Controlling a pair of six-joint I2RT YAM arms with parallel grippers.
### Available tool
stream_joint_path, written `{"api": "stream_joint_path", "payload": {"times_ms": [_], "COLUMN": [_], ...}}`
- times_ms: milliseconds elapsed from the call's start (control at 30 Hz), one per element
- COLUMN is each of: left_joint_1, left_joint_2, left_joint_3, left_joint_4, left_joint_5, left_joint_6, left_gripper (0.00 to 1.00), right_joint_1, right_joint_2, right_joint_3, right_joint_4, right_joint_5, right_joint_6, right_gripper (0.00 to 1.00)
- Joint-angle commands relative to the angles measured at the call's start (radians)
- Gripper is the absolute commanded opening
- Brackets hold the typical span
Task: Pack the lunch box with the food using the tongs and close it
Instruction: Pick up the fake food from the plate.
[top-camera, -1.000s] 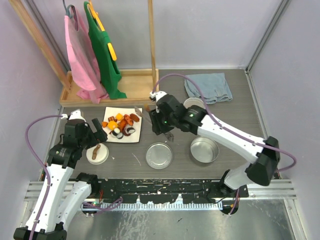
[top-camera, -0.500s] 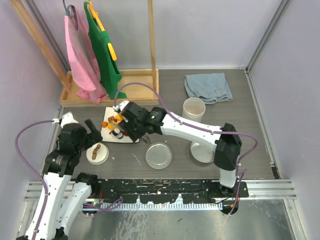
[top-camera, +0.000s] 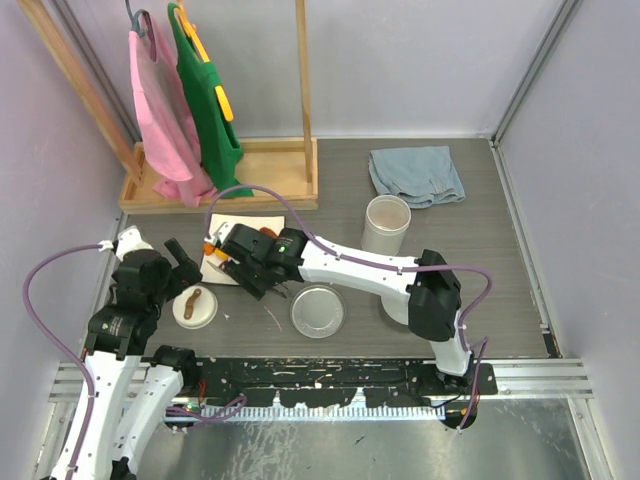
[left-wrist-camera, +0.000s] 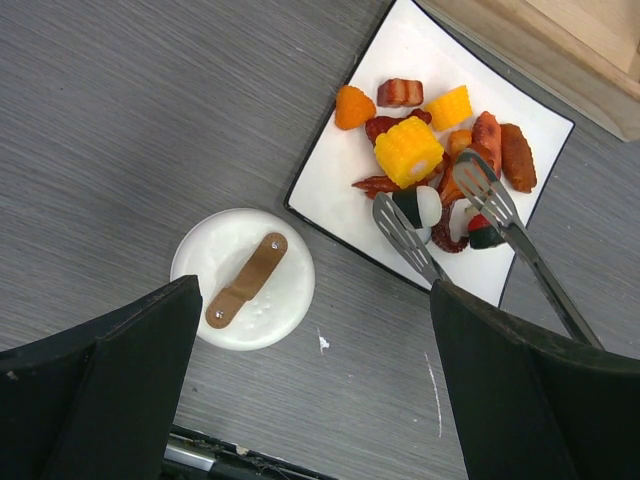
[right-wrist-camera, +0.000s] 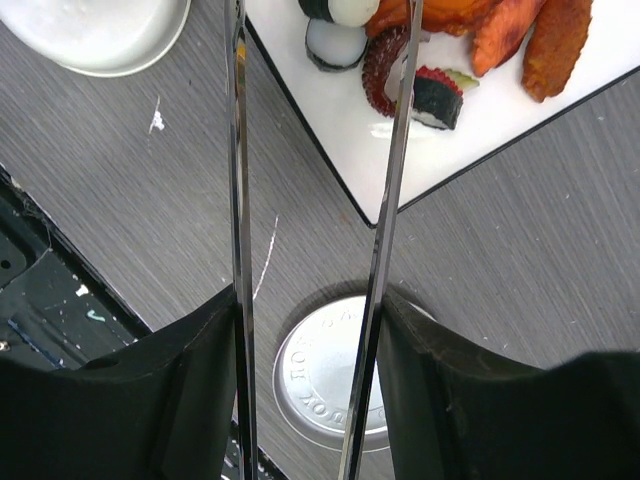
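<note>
Fingers of the right claw (right-wrist-camera: 308, 320) clench the tongs (left-wrist-camera: 398, 228) — their long axis runs straight ahead onto the white plate (left-wrist-camera: 335, 178) by the tabletop's left edge, parted tips straddling a black-and-white piece of the food (left-wrist-camera: 420, 207). The left claw (left-wrist-camera: 315, 400), released wide, hovers alongside.

Robotics lab test cell: plain lilac panels (top-camera: 420, 60) on aluminium framing (top-camera: 535, 68) enclose a grey worktop (top-camera: 490, 240); robot arms (top-camera: 350, 270) bolted to a rail (top-camera: 560, 375) at bottom.
</note>
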Motion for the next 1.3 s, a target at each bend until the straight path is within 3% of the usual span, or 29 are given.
{"api": "stream_joint_path", "payload": {"times_ms": [0,1267], "left_joint_1": [-0.002,-0.002], "left_joint_2": [0.006,0.016], "left_joint_3": [0.026,0.026], "left_joint_4": [0.021,0.025], "left_joint_5": [-0.014,0.007], "left_joint_6": [0.000,0.006], "left_gripper": [0.98,0.98], "right_joint_1": [0.016,0.056], "right_joint_2": [0.018,0.092], "right_joint_3": [0.074,0.145], "right_joint_4": [-0.002,-0.102], "right_joint_5": [0.077,0.160], "right_joint_6": [-0.023,0.026], "right_gripper": [0.57,0.55]}}
